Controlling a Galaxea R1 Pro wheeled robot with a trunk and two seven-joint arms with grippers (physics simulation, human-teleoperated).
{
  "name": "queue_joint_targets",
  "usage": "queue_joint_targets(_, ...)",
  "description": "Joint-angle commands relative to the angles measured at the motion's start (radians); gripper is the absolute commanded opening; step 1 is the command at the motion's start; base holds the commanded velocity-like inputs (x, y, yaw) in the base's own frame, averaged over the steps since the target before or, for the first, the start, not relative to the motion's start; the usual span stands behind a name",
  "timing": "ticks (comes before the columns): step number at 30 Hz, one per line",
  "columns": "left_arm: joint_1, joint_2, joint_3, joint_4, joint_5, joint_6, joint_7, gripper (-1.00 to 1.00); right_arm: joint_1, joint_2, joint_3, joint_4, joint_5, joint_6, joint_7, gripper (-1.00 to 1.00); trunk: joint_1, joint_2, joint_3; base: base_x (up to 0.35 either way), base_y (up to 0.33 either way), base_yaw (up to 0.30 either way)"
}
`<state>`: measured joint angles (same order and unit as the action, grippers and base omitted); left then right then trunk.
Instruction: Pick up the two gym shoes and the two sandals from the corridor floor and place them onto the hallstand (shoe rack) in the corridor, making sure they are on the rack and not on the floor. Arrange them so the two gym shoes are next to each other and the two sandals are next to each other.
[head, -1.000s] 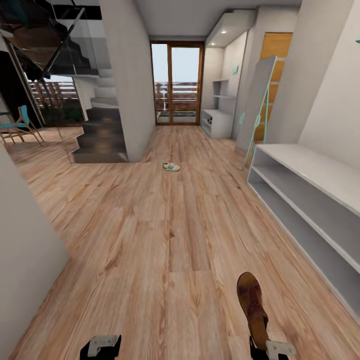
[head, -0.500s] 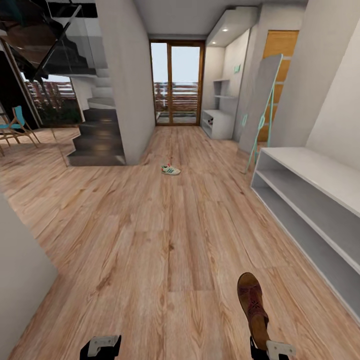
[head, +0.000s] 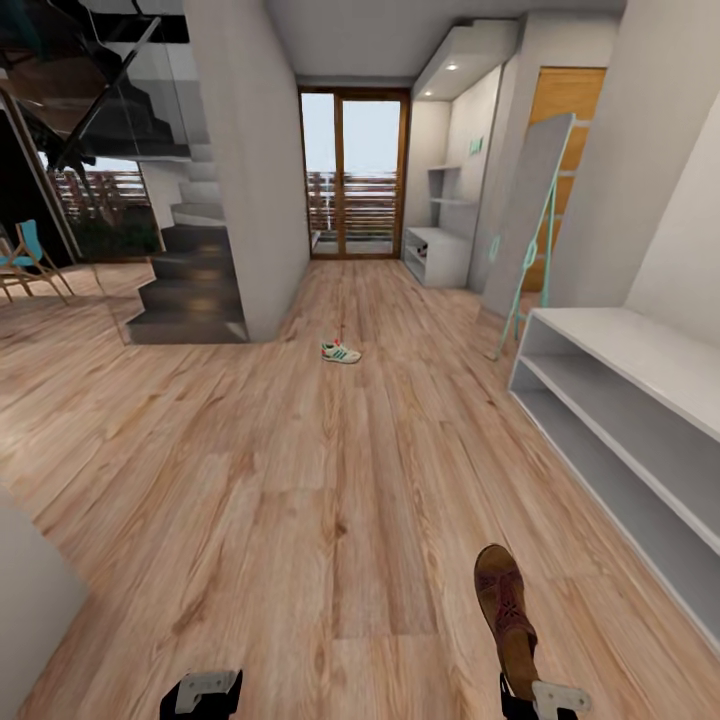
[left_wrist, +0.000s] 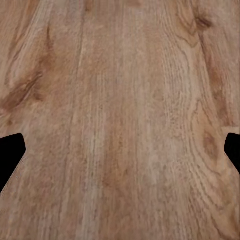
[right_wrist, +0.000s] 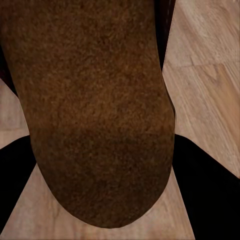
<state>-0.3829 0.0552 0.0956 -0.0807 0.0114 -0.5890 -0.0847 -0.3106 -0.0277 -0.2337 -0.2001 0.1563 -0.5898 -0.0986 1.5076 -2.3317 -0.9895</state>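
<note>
A dark brown sandal (head: 503, 608) sticks forward from my right gripper (head: 541, 699), which is shut on its heel end. In the right wrist view the sandal's brown sole (right_wrist: 95, 110) lies between the black fingers (right_wrist: 205, 182). My left gripper (head: 205, 692) is open, with bare corridor floor (left_wrist: 120, 100) between its fingers (left_wrist: 10, 155). One white gym shoe (head: 340, 352) with green stripes lies on the floor ahead, near the pillar. The pale grey hallstand (head: 440, 255) stands far down the corridor on the right, under its floating shelves (head: 447, 185).
A long low white bench (head: 625, 395) runs along the right wall. A mirror with a teal frame (head: 533, 215) leans beyond it. A grey pillar (head: 248, 170) and dark stairs (head: 190, 285) stand on the left, glass doors (head: 352, 175) at the end.
The whole view has shifted as the camera advanced down the corridor; the left wall slid partly out of view. Both grippers keep their pose, and the sandal stays held.
</note>
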Motion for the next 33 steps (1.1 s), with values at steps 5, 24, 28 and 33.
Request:
queue_joint_targets(5,-0.001,0.0,0.008,0.001,0.001,-0.002,-0.009,1.0,-0.001,0.0,-0.003,0.001,0.011,-0.002,-0.007,-1.0,0.0,0.0,0.0,0.34,0.0,0.0)
queue_joint_targets(24,-0.001,0.0,0.008,0.001,0.002,-0.003,-0.009,1.0,-0.001,0.001,-0.003,0.001,0.011,-0.002,-0.007,-1.0,0.0,0.0,0.0,0.34,0.0,0.0)
queue_joint_targets(28,-0.001,0.0,0.008,0.001,0.001,-0.003,-0.008,1.0,-0.001,0.0,-0.003,0.002,0.012,-0.002,-0.007,-1.0,0.0,0.0,0.0,0.34,0.0,0.0)
queue_joint_targets(33,-0.001,0.0,0.008,0.001,0.002,-0.003,-0.009,1.0,-0.001,0.0,-0.003,0.002,0.012,-0.002,-0.007,-1.0,0.0,0.0,0.0,0.34,0.0,0.0)
